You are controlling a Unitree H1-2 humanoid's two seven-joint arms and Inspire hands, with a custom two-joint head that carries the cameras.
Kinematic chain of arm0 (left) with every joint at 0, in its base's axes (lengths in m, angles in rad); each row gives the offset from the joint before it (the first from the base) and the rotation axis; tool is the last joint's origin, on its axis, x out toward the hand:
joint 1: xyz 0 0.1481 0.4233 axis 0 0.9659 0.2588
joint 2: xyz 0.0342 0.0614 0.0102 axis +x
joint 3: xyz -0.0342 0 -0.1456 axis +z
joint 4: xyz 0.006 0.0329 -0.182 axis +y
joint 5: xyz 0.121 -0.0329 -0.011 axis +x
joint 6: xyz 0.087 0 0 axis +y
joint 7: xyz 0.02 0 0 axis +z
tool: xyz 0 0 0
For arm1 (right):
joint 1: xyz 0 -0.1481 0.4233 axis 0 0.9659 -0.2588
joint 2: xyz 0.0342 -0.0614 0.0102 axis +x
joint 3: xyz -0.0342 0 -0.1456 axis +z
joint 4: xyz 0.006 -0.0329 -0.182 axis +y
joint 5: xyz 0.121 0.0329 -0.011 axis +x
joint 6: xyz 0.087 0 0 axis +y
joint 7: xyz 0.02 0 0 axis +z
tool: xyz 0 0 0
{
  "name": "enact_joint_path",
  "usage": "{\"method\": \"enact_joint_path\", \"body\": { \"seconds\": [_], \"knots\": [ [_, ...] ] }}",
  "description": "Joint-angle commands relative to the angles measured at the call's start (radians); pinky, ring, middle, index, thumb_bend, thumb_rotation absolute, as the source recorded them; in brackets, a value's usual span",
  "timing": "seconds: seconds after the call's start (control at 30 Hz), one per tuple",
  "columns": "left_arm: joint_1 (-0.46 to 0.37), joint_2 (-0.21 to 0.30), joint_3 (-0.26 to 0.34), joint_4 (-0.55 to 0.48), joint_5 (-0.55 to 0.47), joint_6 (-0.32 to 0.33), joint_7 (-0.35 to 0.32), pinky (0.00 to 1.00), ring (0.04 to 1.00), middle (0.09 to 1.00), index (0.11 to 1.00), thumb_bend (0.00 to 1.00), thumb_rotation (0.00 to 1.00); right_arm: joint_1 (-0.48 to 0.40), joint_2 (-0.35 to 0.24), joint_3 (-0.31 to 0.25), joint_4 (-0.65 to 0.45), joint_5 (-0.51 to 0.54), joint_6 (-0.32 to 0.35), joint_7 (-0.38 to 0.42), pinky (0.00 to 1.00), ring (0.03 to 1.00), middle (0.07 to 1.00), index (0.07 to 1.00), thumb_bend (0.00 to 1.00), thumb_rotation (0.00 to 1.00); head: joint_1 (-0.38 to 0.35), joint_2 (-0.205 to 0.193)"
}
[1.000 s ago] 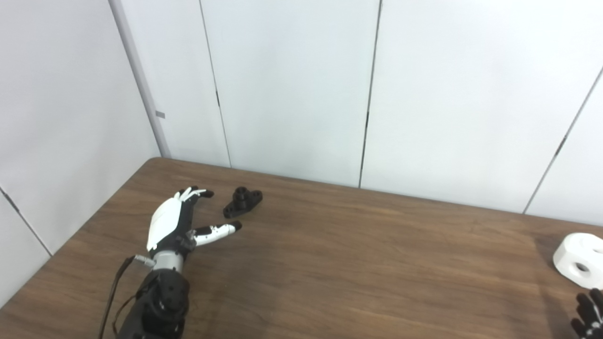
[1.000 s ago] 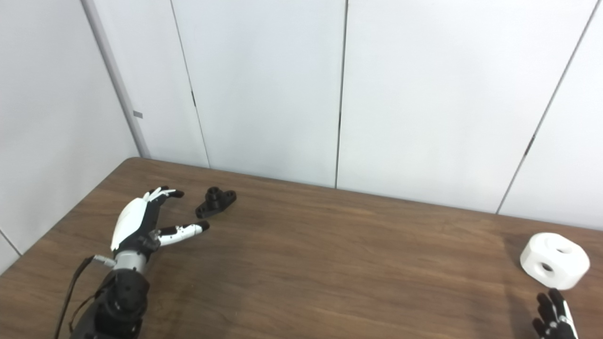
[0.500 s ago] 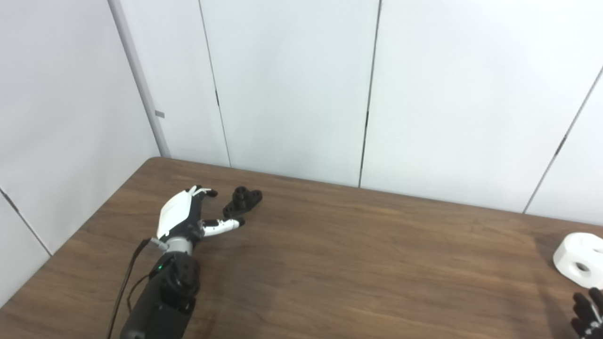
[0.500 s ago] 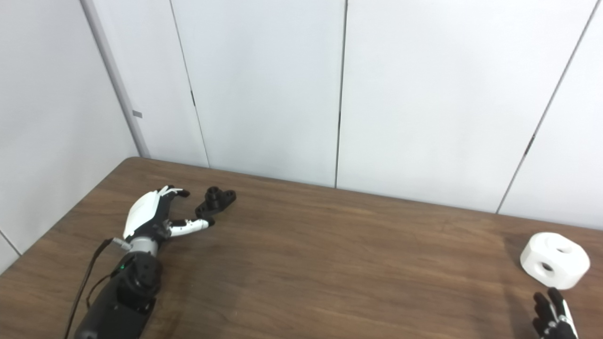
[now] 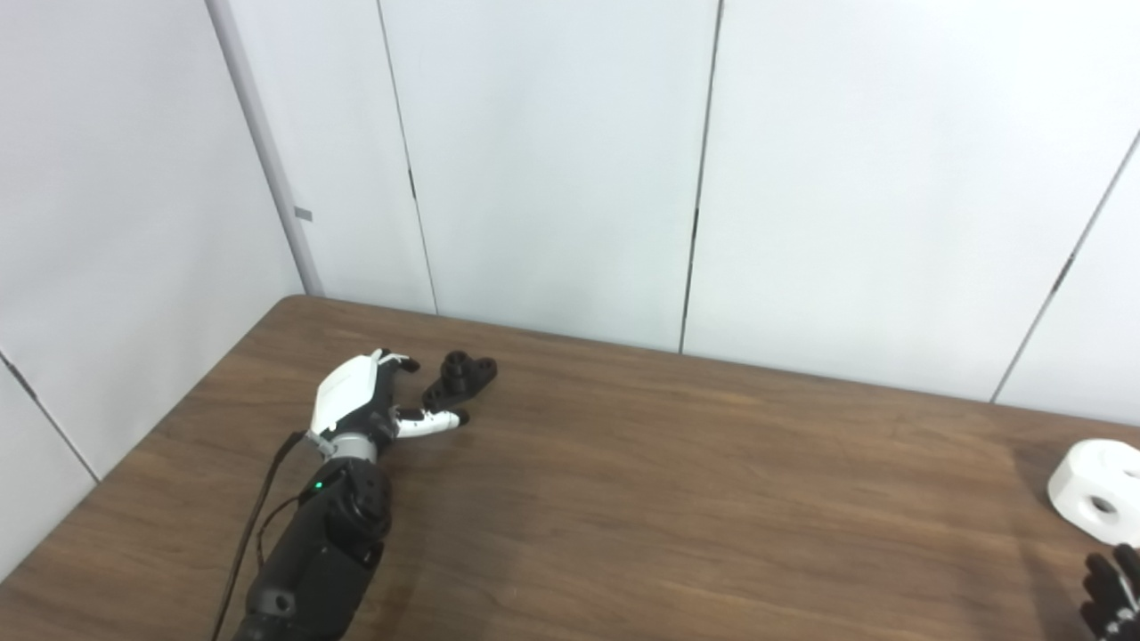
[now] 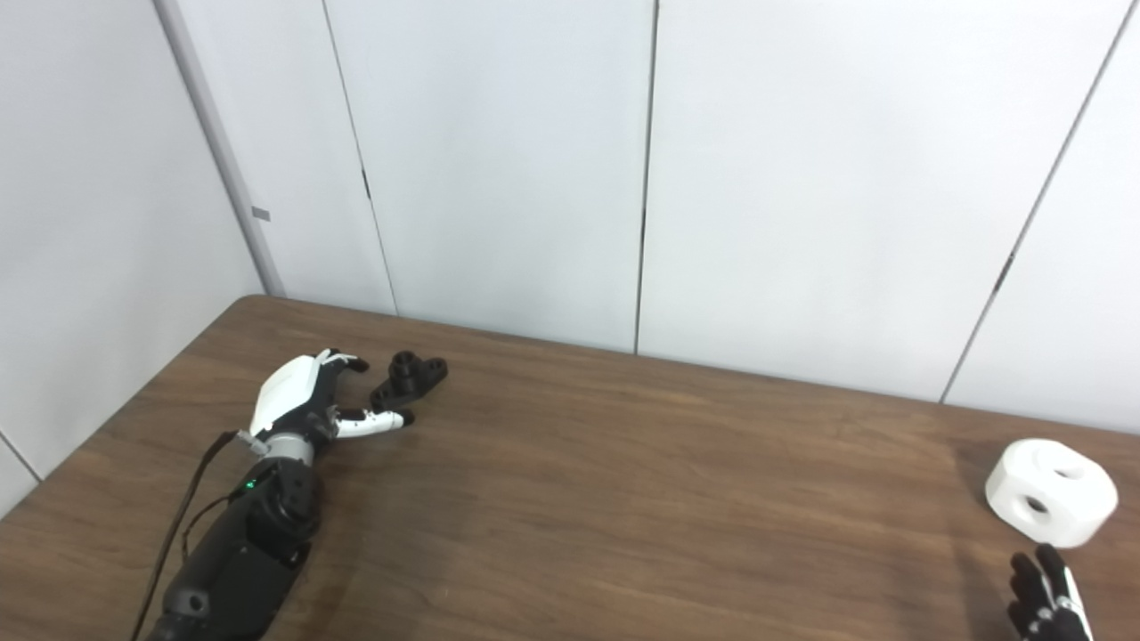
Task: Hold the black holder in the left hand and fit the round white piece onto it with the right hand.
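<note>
The black holder [image 5: 459, 379] lies flat on the brown table at the far left, a small stub standing up from its base. My left hand [image 5: 365, 402] is open just left of it, fingers above the holder's near end and thumb stretched along the table below it; I cannot tell whether they touch. The round white piece [image 6: 1051, 492], with dark holes in its top and side, rests at the table's right end. Only the black fingertips [image 6: 1042, 592] of my right hand [image 5: 1109, 592] show at the bottom right corner, just in front of the white piece and apart from it.
White wall panels [image 5: 552, 160] stand close behind the table's far edge and along its left side. The brown tabletop [image 5: 712, 499] stretches bare between the holder and the white piece.
My left hand has reached forward and to the right, closing the gap to the black holder, its thumb now just under the holder's near end. The right hand and the white piece have stayed put.
</note>
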Motion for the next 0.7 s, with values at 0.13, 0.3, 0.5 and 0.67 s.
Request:
{"method": "enact_joint_path", "body": {
  "seconds": [0.13, 0.3, 0.5, 0.67],
  "knots": [
    [-0.078, 0.027, -0.018, 0.025, 0.005, -0.017, 0.041, 1.00, 1.000, 0.957, 0.789, 0.90, 0.37, 0.018, 0.028, 0.012, 0.014, 0.009, -0.008, -0.011, 1.00, 0.967, 0.946, 0.962, 0.66, 1.00, -0.008, 0.002],
    [-0.102, 0.025, -0.038, 0.060, 0.000, -0.008, 0.037, 1.00, 1.000, 0.958, 0.798, 0.89, 0.40, 0.019, 0.035, 0.010, 0.010, 0.012, 0.000, -0.017, 1.00, 0.964, 0.940, 0.961, 0.66, 0.99, -0.013, 0.003],
    [-0.130, 0.022, -0.057, 0.101, -0.012, -0.024, 0.040, 1.00, 1.000, 0.956, 0.793, 0.88, 0.39, 0.024, 0.032, 0.013, 0.010, 0.005, 0.006, -0.020, 1.00, 0.985, 0.955, 0.976, 0.65, 1.00, -0.011, 0.005],
    [-0.144, 0.017, -0.066, 0.130, -0.016, -0.041, 0.054, 1.00, 1.000, 0.943, 0.781, 0.88, 0.39, 0.026, 0.033, 0.014, 0.007, 0.010, 0.009, -0.020, 1.00, 1.000, 0.970, 0.987, 0.65, 0.99, -0.013, 0.006]
  ]
}}
